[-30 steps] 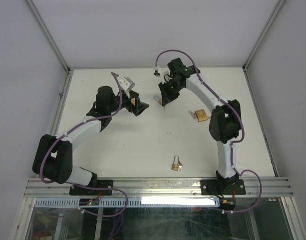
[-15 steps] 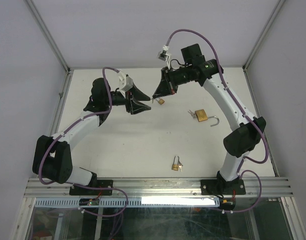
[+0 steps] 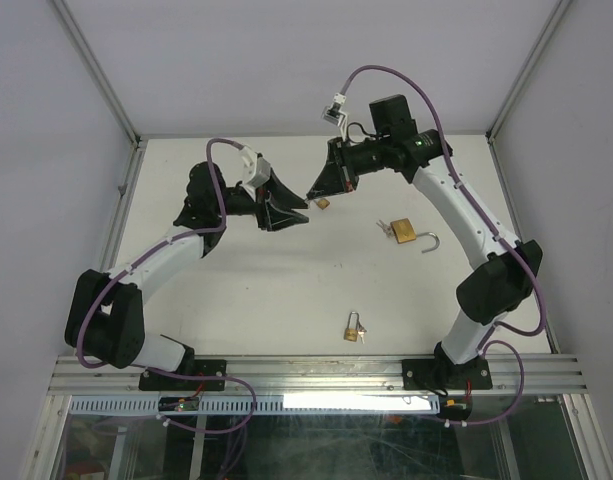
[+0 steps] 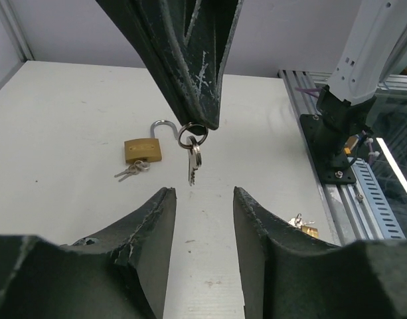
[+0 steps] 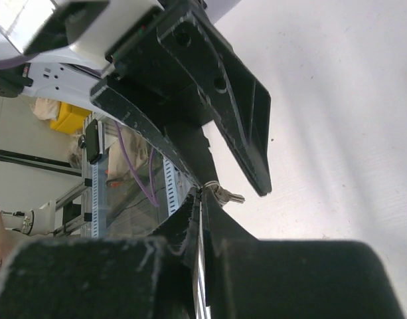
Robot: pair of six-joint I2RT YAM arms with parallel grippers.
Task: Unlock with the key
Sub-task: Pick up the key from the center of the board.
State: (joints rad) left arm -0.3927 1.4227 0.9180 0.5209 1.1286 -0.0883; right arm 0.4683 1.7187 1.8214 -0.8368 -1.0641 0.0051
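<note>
My right gripper [image 3: 308,193] is shut on a key ring, and a silver key [image 4: 192,161] hangs from its tips above the table. In the right wrist view the key [image 5: 224,195] sticks out just past my shut fingers. My left gripper [image 3: 296,212] faces it from the left with its jaws partly open. Only bare table shows between the left fingers [image 4: 153,219]. The key hangs just beyond them. A small brass piece [image 3: 322,202] shows beside the right gripper's tip; I cannot tell what it is. A brass padlock [image 3: 406,235] with its shackle swung open lies further right.
A bunch of keys [image 4: 131,171] lies against the open padlock [image 4: 143,149]. A second small padlock [image 3: 353,328] with keys lies near the front rail. The right arm's base [image 4: 336,143] stands on the rail. White walls close the table at left, back and right.
The right arm has lifted off the table and stretched toward the left arm, carrying the key. The left gripper's jaws have narrowed, and its wrist has turned to face the key.
</note>
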